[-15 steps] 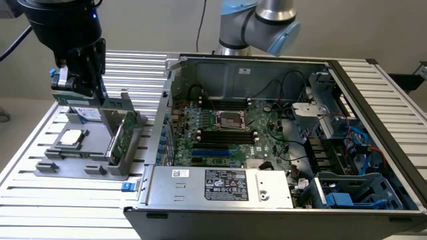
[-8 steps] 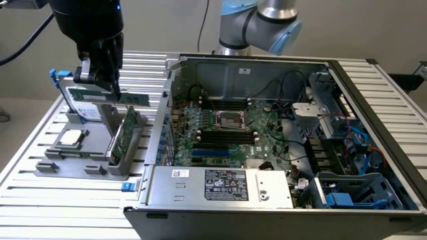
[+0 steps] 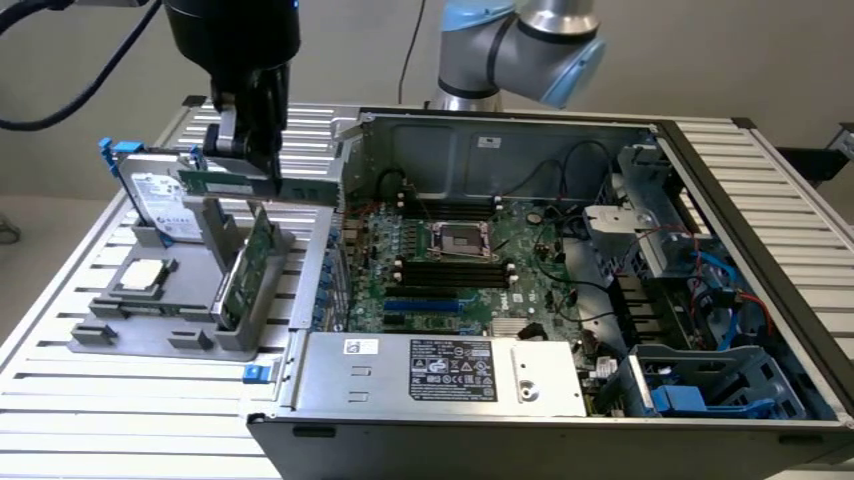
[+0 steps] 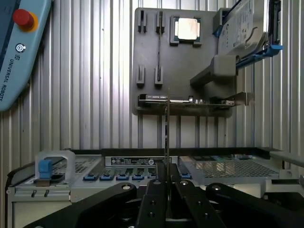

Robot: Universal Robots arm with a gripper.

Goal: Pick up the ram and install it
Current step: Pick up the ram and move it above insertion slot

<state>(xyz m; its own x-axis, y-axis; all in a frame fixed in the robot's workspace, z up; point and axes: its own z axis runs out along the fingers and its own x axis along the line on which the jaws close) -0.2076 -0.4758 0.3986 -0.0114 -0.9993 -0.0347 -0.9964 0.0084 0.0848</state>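
Held the ram [image 3: 307, 190] pinched in the gripper [image 3: 254, 170], long axis level, on the exterior view's left of the motherboard [image 3: 454, 270].

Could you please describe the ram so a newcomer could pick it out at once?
Find the open computer case; to the exterior view's left of it sits a grey holder. Above that holder the black hand grips the ram, a narrow green stick held level in the air, unlike the broader green card standing in the holder below.
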